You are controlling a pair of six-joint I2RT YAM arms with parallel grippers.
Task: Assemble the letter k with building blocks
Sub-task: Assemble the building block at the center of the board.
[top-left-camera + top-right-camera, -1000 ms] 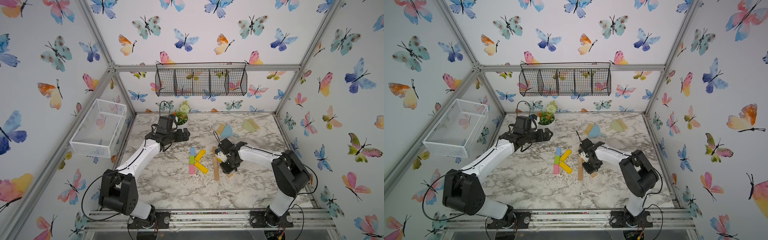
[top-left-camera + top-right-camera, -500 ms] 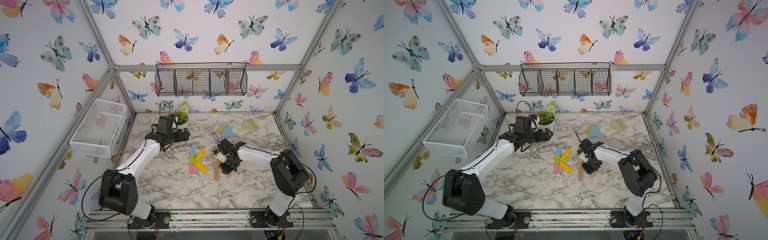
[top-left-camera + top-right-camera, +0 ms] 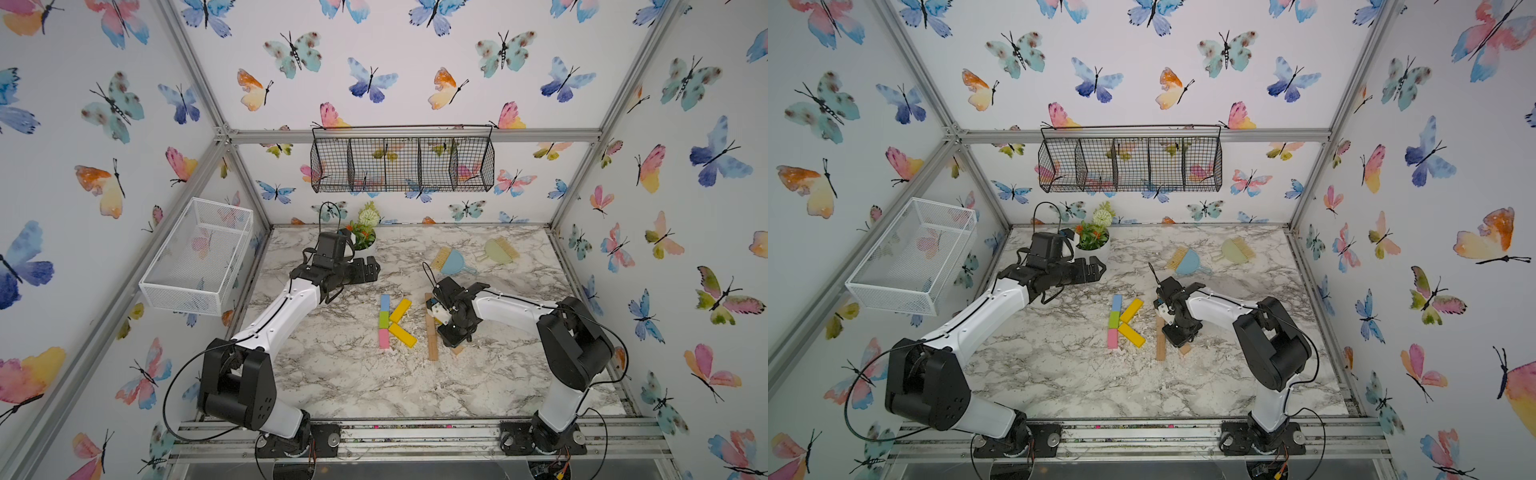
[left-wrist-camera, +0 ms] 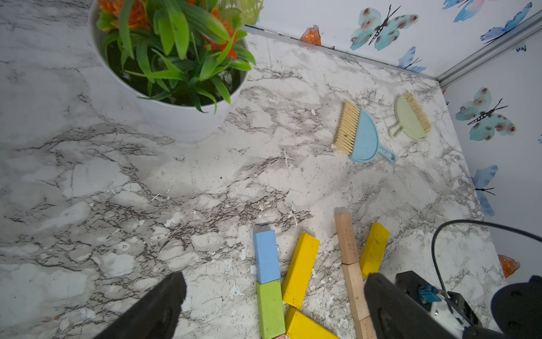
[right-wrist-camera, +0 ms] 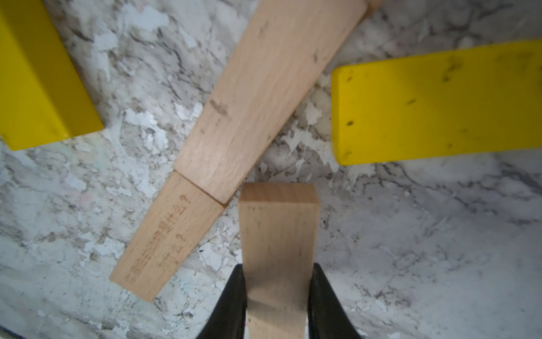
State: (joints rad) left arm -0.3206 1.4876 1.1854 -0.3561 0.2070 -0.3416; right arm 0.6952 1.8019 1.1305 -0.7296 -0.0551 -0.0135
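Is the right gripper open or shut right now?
Shut: the right gripper clamps a plain tan wooden block between its black fingers.

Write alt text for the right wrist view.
The right gripper clamps a wood block between its jaws, its end near where a plain tan block and a printed tan block meet end to end on the marble table. Yellow blocks flank them.

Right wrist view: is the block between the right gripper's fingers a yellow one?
No, the right gripper is shut on a plain tan wood block, and the nearest yellow block lies untouched beside it.
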